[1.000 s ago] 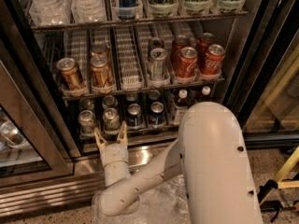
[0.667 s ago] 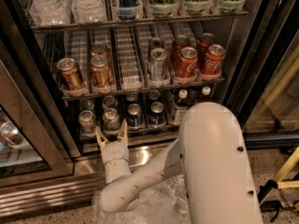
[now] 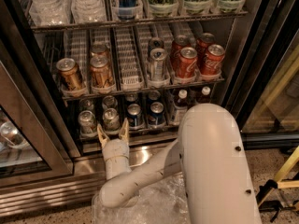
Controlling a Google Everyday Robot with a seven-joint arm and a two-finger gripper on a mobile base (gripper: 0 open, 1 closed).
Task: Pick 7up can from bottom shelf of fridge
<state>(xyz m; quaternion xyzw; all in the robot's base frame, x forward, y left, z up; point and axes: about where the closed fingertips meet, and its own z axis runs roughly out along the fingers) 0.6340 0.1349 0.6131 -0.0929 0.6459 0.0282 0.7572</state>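
Note:
The fridge (image 3: 252, 55) stands open in front of me. On its bottom shelf (image 3: 140, 130) several pale silvery-green 7up cans stand at the left; the front two are one (image 3: 87, 122) and another (image 3: 111, 119). My gripper (image 3: 112, 132) is at the shelf's front lip, open, its two tan fingertips spread on either side of the front can at right, just below and in front of it. It holds nothing. My white arm (image 3: 215, 162) fills the lower right and hides the shelf's right end.
Dark blue cans (image 3: 134, 115) and dark bottles (image 3: 180, 99) stand right of the 7up cans. The rack above holds gold-brown cans (image 3: 70, 73), a silver can (image 3: 158, 63) and red cola cans (image 3: 188, 62). A glass door (image 3: 18, 139) hangs at left, steel base (image 3: 60, 195) below.

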